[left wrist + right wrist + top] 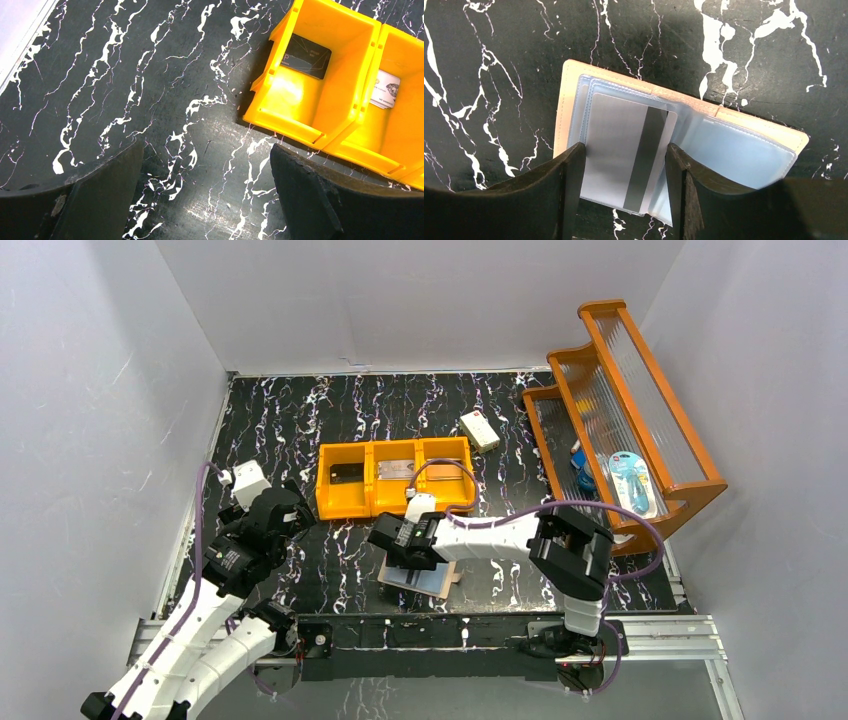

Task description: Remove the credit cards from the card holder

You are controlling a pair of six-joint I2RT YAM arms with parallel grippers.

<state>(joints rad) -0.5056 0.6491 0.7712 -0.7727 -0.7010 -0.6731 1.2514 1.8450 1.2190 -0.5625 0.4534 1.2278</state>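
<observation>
The card holder (428,580) (744,150) lies open on the black marbled table, peach-pink outside with pale blue pockets up. A silver-grey credit card (619,120) with a dark stripe sits in its left pocket. My right gripper (405,552) (625,146) is open directly over it, one finger at each long edge of the card; I cannot tell if they touch it. A black credit card (306,56) (347,473) lies in the left compartment of the orange bin (392,508) (280,120), and a pale card (386,89) lies in the middle one. My left gripper (285,510) (207,150) hangs open and empty left of the bin.
A thick white box (480,430) lies behind the bin. An orange stepped rack (640,390) holding packaged items stands at the right. White walls close in the table on three sides.
</observation>
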